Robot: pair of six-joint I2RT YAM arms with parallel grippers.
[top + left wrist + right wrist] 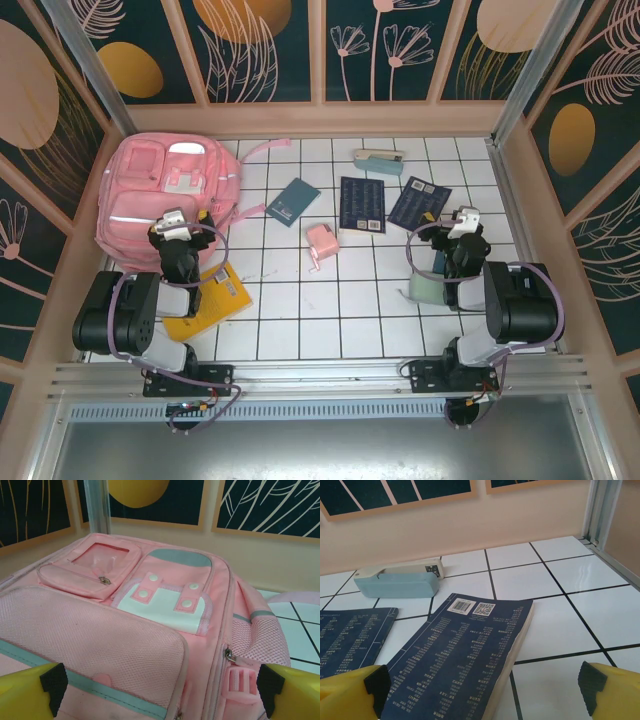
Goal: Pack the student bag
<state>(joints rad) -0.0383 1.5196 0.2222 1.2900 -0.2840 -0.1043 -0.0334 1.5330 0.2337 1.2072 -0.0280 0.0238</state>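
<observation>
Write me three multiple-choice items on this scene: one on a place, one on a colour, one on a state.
1. Where does the student bag lie on the table?
A. far left corner
B. far right corner
C. near edge, centre

2. What colour is the book beside the left arm?
A. red
B. yellow
C. white

3. How do the left fingers stand?
A. shut on a strap
B. shut on a book
C. apart, holding nothing

Key:
1 A, the top view shows it by the left and far walls.
2 B, its cover is plain yellow.
3 C, the left wrist view shows both fingers wide apart over the bag.
</observation>
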